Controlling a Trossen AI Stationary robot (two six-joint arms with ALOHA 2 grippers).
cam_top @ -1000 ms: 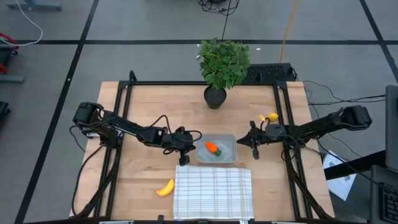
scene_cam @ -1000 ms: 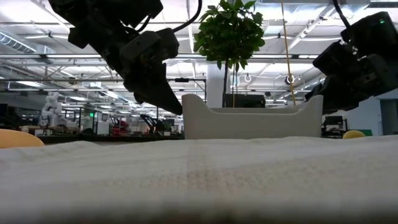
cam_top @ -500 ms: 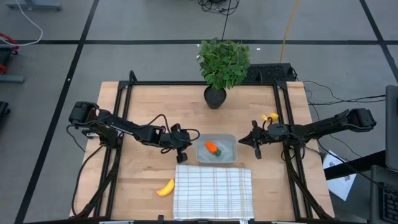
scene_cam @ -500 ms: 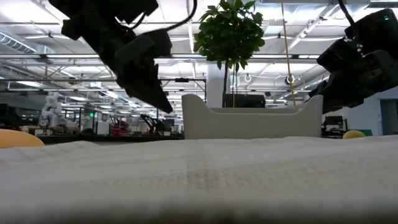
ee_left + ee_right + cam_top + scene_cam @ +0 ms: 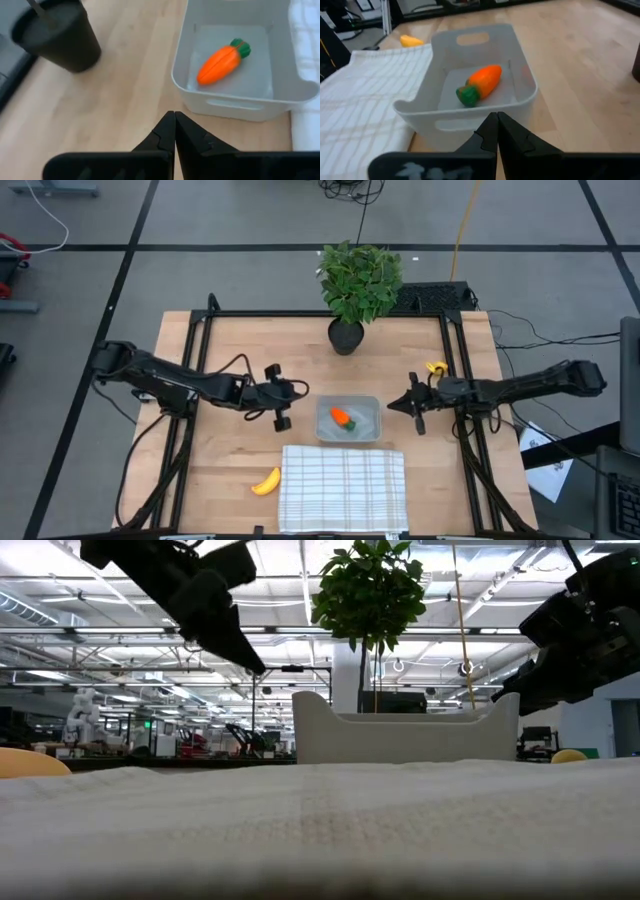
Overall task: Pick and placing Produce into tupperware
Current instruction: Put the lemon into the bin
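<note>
- We see a light wooden surface (image 5: 240,340) carrying everything.
- On it: a potted plant (image 5: 346,335) at the far edge, the tupperware (image 5: 366,408) mid-surface, a checked cloth (image 5: 343,488) near it, the banana (image 5: 266,483) beside the cloth, and a small yellow fruit (image 5: 437,367) toward the right side.

The whole table (image 5: 250,360) was seen from straight overhead. A level view was taken at cloth (image 5: 320,830) height. The tupperware (image 5: 235,60) was framed closely by both wrist cameras from opposite sides.

Bare surface (image 5: 240,370) flanks the tupperware (image 5: 366,426) on both sides; cloth (image 5: 343,488) touches its near edge, plant pot (image 5: 345,336) stands behind.
</note>
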